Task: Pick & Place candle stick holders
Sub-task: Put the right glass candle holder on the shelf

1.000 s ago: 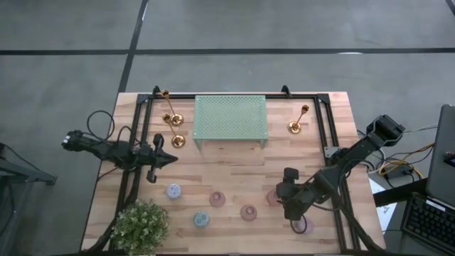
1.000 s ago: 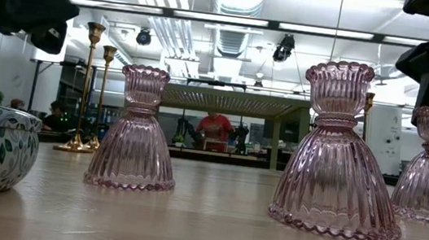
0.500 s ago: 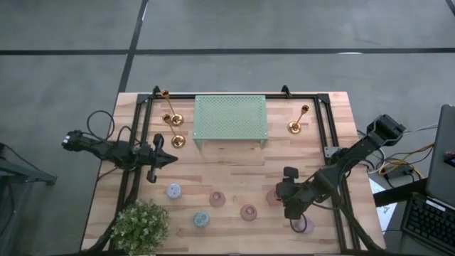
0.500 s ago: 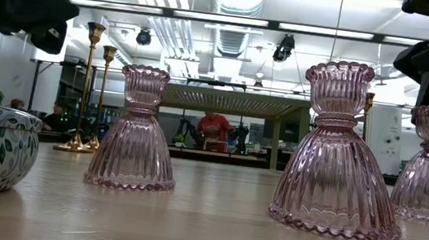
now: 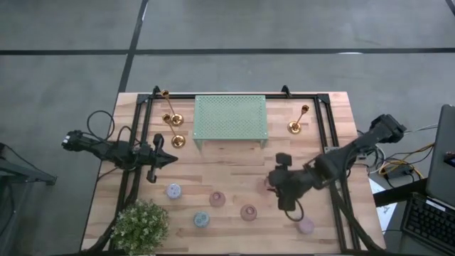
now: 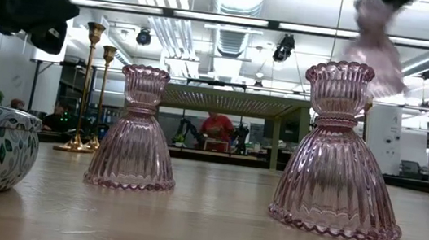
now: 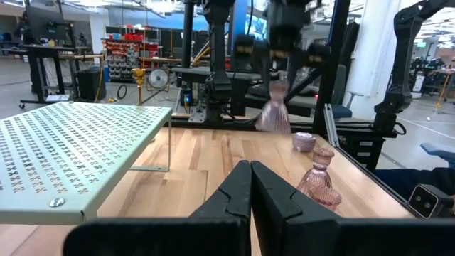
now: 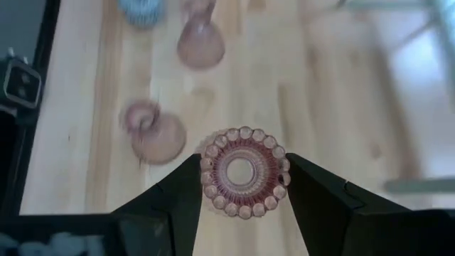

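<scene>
The right end effector (image 8: pixel 244 186) grips a pink glass candle holder (image 8: pixel 244 171), one finger (image 8: pixel 181 195) on each side of its scalloped top rim. The holder hangs clear of the bench (image 5: pixel 234 156). From above, the arm covers most of it, so only a pink edge (image 5: pixel 270 183) shows beside the end effector (image 5: pixel 281 186), right of centre on the bench. At table height it is a blurred pink shape (image 6: pixel 374 43) cut off at the upper edge; its flared skirt appears to point down, long axis roughly upright (tilt cannot be judged).

Two more pink holders stand upright on the bench, one to the left (image 6: pixel 135 129) and one nearer (image 6: pixel 339 152). A further pink one (image 5: pixel 305 226) sits by the front right corner. Two gold candlesticks (image 5: pixel 170 121) stand left of the green perforated rack (image 5: pixel 230 118), one (image 5: pixel 297 122) to its right. The potted plant (image 5: pixel 139 225) stands near the front left corner.

The left end effector (image 7: pixel 250 188) hovers over the bench's left side, fingers pressed together, holding nothing.
</scene>
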{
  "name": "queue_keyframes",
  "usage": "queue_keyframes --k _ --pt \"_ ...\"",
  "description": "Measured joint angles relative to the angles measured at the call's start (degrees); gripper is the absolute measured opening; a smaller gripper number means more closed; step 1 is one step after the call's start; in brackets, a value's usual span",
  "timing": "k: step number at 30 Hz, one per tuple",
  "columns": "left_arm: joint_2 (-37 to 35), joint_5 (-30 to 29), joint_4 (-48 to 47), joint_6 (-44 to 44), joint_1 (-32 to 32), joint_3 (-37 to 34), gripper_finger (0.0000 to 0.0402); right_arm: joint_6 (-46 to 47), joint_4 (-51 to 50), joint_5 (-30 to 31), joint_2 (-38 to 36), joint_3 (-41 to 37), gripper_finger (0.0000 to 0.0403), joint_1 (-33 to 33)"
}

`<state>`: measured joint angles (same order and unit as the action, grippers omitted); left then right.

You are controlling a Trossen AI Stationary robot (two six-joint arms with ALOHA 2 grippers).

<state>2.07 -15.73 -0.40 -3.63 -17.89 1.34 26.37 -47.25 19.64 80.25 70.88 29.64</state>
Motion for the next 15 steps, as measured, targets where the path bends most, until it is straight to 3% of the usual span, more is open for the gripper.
queue_keyframes --k 9,15 --pt "0.0 0.0 0.0 0.0 0.0 0.0 0.0007 -8.9 -9.6 0.0 0.0 15.9 0.0179 -12.8" --pt "0.0 0.0 0.0 0.0 0.0 0.0 0.0007 -15.0 -13.1 -2.1 0.1 21.4 0.0180 -25.3"
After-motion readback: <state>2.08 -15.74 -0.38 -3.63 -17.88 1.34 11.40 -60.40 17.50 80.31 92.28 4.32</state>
